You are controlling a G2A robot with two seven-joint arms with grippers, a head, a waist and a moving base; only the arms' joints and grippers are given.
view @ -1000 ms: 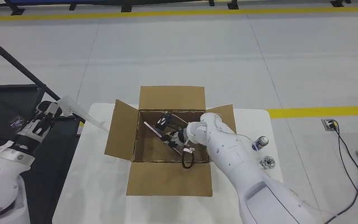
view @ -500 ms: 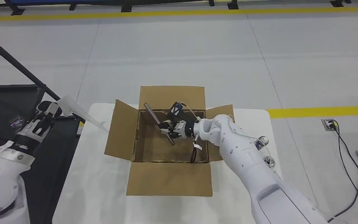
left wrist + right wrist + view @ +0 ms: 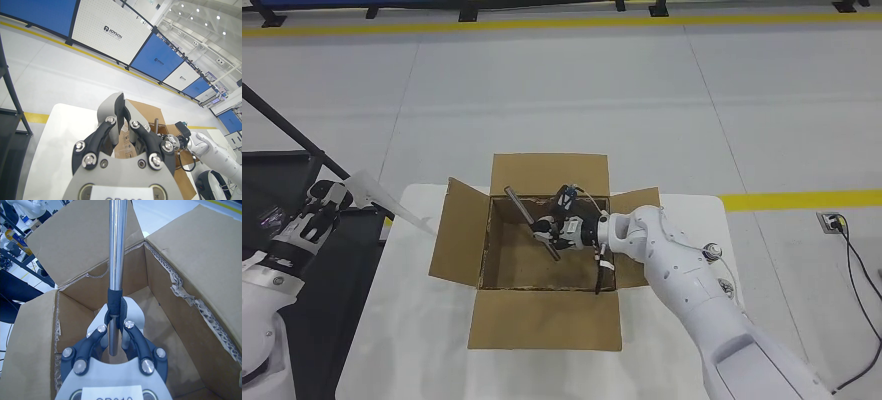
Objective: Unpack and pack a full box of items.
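Note:
An open cardboard box (image 3: 542, 310) stands on the white table (image 3: 402, 330), flaps spread. My right gripper (image 3: 550, 232) hangs over the box's far half, shut on a metal rod (image 3: 526, 210) with a dark band. In the right wrist view the metal rod (image 3: 116, 247) runs up from between the fingertips (image 3: 123, 311) over the box's inside (image 3: 170, 332). My left gripper (image 3: 332, 195) is off the table's left edge, raised; in its own view the left gripper (image 3: 122, 113) has its pads together on nothing. The box (image 3: 143, 117) and the rod (image 3: 156, 125) show beyond it.
A small can (image 3: 708, 252) and a round object (image 3: 726, 289) sit on the table to the right of the box. A black frame and dark cloth (image 3: 282, 190) stand left of the table. A cable (image 3: 600, 270) hangs from the right arm over the box.
My right gripper has risen a little with the rod. The left arm has not moved.

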